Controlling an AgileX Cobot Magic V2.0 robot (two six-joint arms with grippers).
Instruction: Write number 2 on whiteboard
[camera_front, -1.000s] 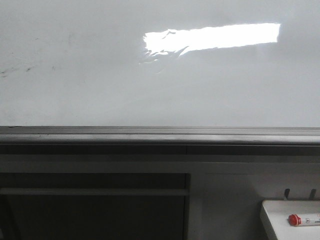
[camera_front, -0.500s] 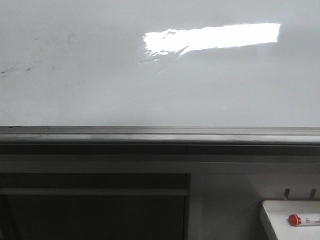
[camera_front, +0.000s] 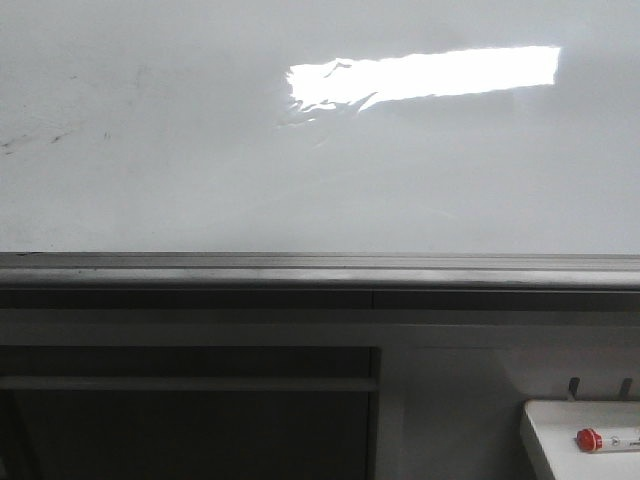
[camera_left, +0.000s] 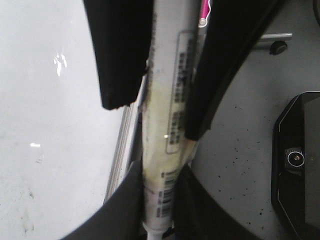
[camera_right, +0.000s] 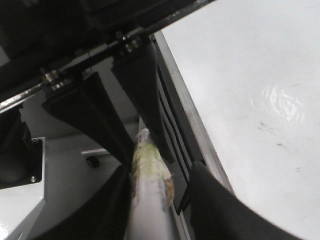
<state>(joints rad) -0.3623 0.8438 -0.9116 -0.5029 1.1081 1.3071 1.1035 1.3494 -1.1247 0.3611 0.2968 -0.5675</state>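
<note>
Front view: large glossy white whiteboard (camera_front: 200, 150) fills the upper half, with a bright rectangular light reflection (camera_front: 425, 75) right of centre and faint dark smudges (camera_front: 40, 135) at far left. No drawn "2" line shows on the visible board area. Grey metal bottom rail (camera_front: 320, 268) runs full width under it. Small white tray (camera_front: 545, 440) sits at bottom right, carrying a red-capped marker (camera_front: 605, 439). Neither arm shows in this view.

Left wrist: left gripper (camera_left: 155, 117) is closed on a white cylindrical marker (camera_left: 167, 150) with a printed barcode label and yellowed tape; black fingers (camera_left: 117, 55) press it from both sides. Board surface lies on one side of the gripper, and a speckled grey surface with a black device (camera_left: 297, 165) on the other.

Right wrist: right gripper (camera_right: 150, 160) has black fingers (camera_right: 95, 115) clamped on the same white marker body (camera_right: 147, 195) with a yellowed tape wrap. Its tip is close beside the board's rail; contact cannot be determined.
</note>
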